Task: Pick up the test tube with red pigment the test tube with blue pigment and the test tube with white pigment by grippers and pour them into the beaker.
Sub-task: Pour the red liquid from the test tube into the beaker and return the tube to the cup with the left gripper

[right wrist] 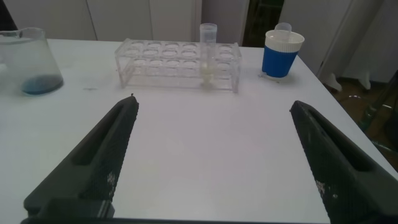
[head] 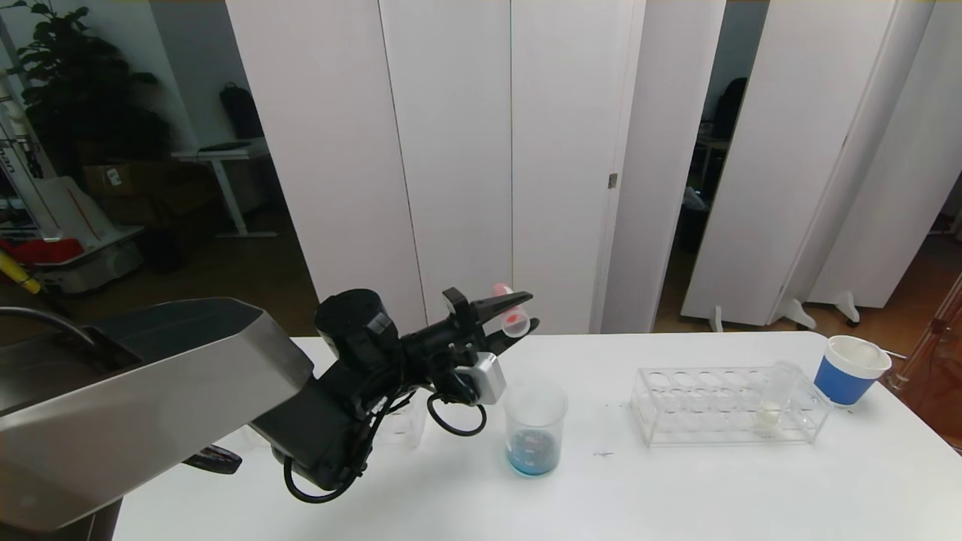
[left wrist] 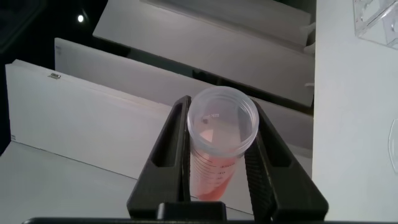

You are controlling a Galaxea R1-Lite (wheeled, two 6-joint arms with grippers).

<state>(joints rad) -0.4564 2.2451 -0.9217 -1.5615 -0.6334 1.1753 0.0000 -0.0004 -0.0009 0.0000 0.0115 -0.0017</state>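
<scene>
Left gripper (head: 517, 324) clamped on red tube (head: 512, 316), above beaker (head: 535, 421) holding blue only; white tube (head: 774, 398) in rack (head: 676, 406) beyond; right gripper (right wrist: 211, 155) wide, empty.

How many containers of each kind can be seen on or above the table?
Clear plastic test tubes: 2, the red-liquid one in the left gripper, the white-liquid one in the clear rack
Clear glass beaker holding blue liquid: 1
Blue-and-white paper cup: 1
Total: 4
</scene>
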